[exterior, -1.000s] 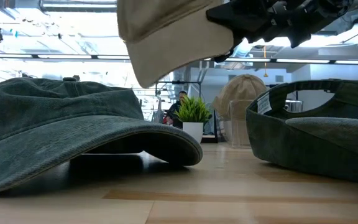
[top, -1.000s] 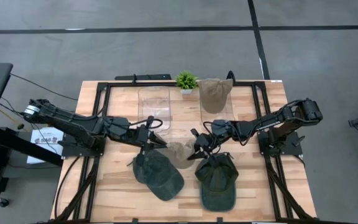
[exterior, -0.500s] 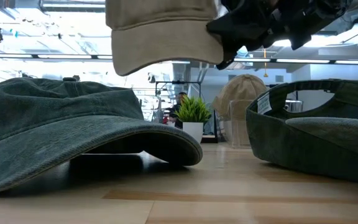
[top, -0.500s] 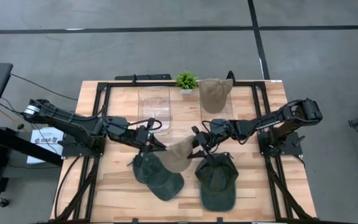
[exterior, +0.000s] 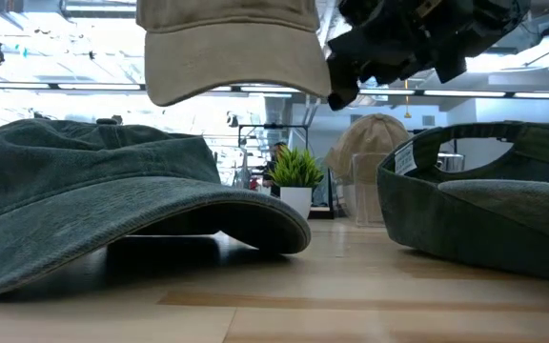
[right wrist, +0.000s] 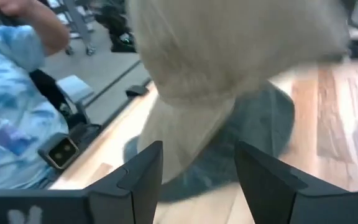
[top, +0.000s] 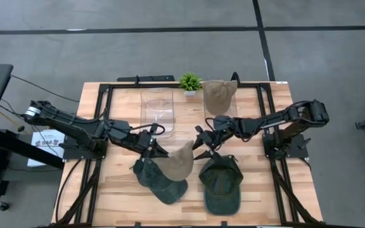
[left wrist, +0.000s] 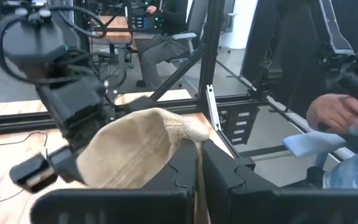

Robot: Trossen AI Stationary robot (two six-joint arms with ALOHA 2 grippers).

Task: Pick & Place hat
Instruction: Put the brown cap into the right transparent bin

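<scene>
Aloft, the tan hat looks soft, seemingly crumpled, brim curved.

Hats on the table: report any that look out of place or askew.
The dark green hat on the right lies upside down, its opening facing up. The left gripper holds a tan hat in the air over the grey-green hat. Another tan hat sits properly on its clear stand.
</scene>
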